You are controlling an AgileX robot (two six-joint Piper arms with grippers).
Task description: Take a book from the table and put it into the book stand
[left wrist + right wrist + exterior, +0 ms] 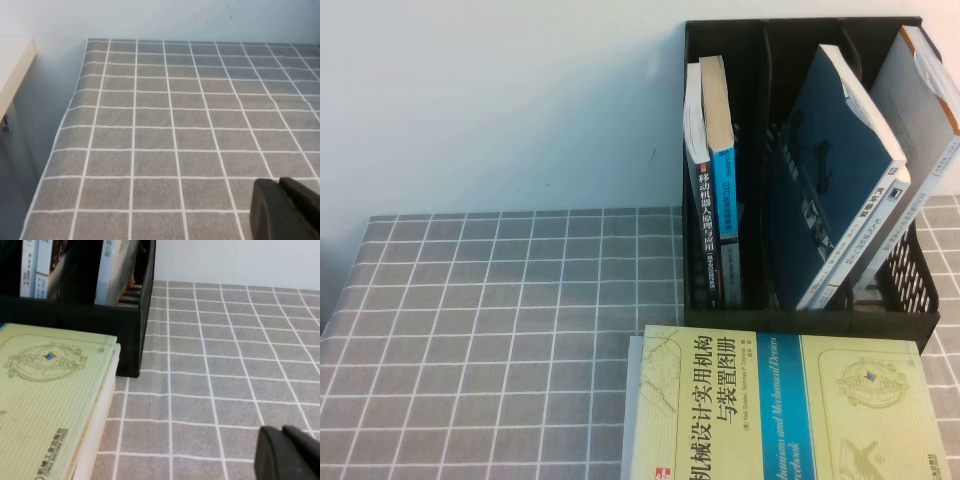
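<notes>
In the high view the book (790, 405) lies nearest, flat on the table (500, 330) at its near edge toward the right corner, pale yellow-green cover up with the blue band running across it, its far edge just in front of the book stand (910, 290); grey cloth with thin white grid lines covers the table, bare across its left half, and a plain pale wall rises behind the far edge. The black stand sits at the far right of the table against the wall, holding two upright volumes (712, 180) in its left compartment, a dark teal book (830, 170) leaning in the middle one and a white book (930, 120) tilted at the right. Neither arm shows here. In the left wrist view the left gripper (285, 210) appears only as a dark tip over bare checked cloth near the table's left edge, and I cannot tell how its jaws stand. In the right wrist view the right gripper (287, 452) is likewise a dark tip above open cloth, off to the side of the book's corner and the stand's low black front wall; its jaw state cannot be told either
</notes>
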